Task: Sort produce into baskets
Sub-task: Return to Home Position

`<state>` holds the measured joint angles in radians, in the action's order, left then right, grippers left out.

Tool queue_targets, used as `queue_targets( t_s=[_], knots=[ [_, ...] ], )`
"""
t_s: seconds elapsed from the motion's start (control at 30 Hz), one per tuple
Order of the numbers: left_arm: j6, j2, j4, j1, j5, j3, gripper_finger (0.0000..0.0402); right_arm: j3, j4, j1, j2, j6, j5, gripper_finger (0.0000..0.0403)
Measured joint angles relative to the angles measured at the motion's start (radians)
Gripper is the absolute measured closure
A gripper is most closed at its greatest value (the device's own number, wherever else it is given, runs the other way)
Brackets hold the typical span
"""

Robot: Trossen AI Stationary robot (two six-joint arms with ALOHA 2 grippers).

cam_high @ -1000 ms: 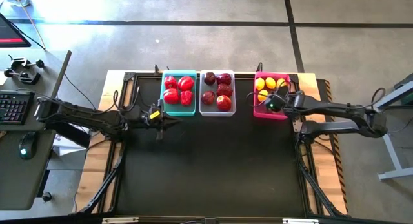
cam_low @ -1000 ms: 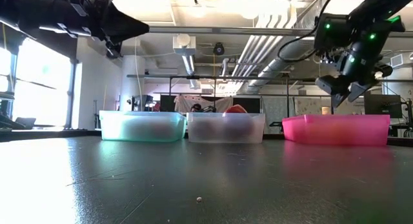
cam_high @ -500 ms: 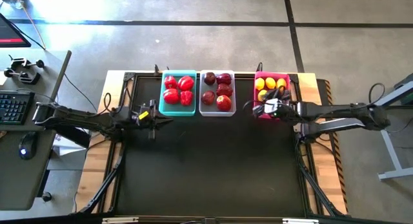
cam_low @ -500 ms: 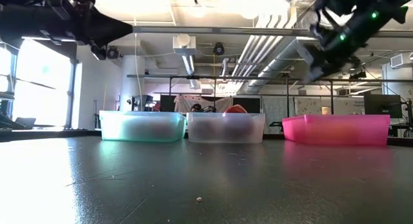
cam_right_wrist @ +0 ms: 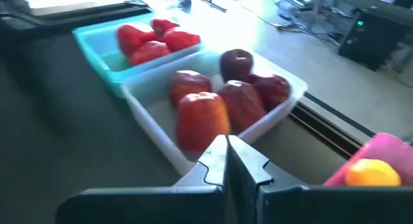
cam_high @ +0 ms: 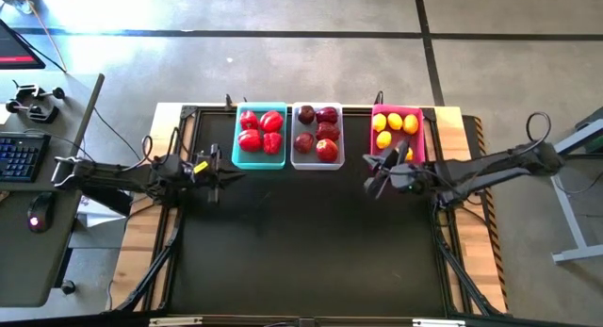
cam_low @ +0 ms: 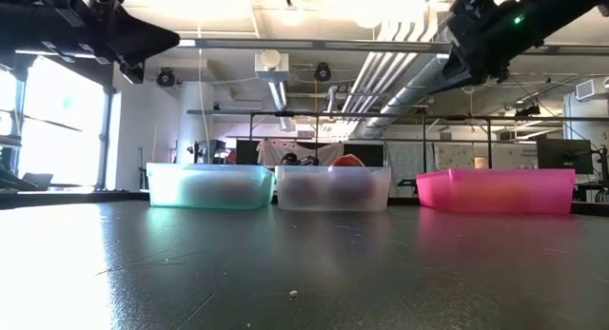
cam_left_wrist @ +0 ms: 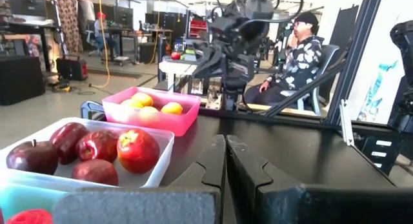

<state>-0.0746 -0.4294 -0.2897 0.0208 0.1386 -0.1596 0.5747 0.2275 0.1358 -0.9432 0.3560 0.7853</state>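
- Glossy red peppers [cam_high: 259, 131] lie in the teal plastic bin [cam_high: 259, 164], dark maroon apples [cam_high: 318, 131] in the translucent white bin [cam_high: 316, 165], and yellow lemons [cam_high: 394, 124] in the pink bin [cam_high: 396, 108]. The bins form a row along the black table's [cam_high: 301, 242] far edge.
- Right gripper [cam_high: 379, 174]: fingers pressed together, empty, just in front of the pink bin.
- Left gripper [cam_high: 219, 167]: likewise closed and empty, just left of the teal bin.
- With no produce outside the bins, the likely move is the right arm settling into a rest pose in front of the row while the left stays still.
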Motion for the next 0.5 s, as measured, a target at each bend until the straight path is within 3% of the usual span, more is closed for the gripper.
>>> queue_targets(
  t_s=[0.23, 0.37, 0.5],
  knots=[
    [0.0, 0.037, 0.063, 0.002, 0.0, 0.0, 0.0401, -0.001, -0.084, 0.065, 0.0, -0.055, -0.018, 0.0403],
    [0.008, 0.038, 0.046, 0.014, 0.0, 0.0, 0.0401, -0.081, -0.338, 0.021, 0.001, -0.193, -0.216, 0.0403],
    [0.008, 0.038, 0.055, 0.016, 0.0, 0.0, 0.0401, -0.199, -0.547, -0.063, 0.013, -0.226, -0.434, 0.0403]
  ],
)
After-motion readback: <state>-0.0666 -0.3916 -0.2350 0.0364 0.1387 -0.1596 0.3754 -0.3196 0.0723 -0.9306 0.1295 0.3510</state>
